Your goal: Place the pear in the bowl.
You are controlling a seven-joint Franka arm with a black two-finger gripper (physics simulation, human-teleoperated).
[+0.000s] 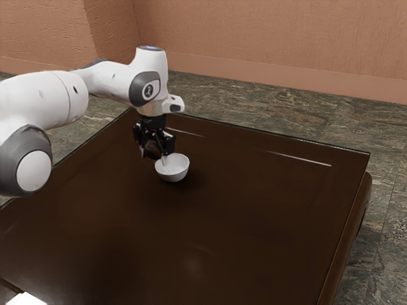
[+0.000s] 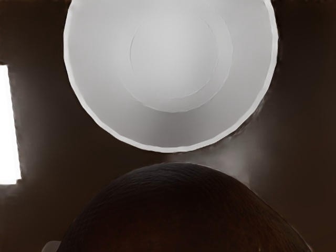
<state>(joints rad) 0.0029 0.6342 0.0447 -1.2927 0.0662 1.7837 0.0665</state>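
Pear (image 1: 151, 150): dark brown and broad in the belly, it sits between the two fingers (image 1: 165, 160) of the robot's hand, just beside the bowl; whether it clears the table, an onlooker cannot tell.

Gripper (image 1: 153, 157): set wide by the fruit's girth, it appears to hold the pear from two sides, pointing down over the table.

Bowl (image 1: 172, 169): white, upright and empty, it rests on the table close by the hand, its mouth open to the fruit.

Table (image 1: 222, 235): dark and glossy, it carries the bowl under the reach of a white arm (image 1: 44, 95).

Weight: likely modest, an easy load for the arm, though the thick end probably outweighs the neck and could tip the fruit in a loose grasp.

Skin: probably firm with a little give, smooth enough to slide under a light pinch and soft enough to bruise under a hard one.

Hold: best taken across the fullest part of the belly, one finger on each flank, with steady, moderate pressure; the tapering end would likely squirt free.

Next: the job looks past its middle; the pear needs to travel over the near rim to the bowl's center, then be let go low and gently.

Risk: a pass made too low could knock the rim and push the bowl away, and a high drop could send the fruit rolling.
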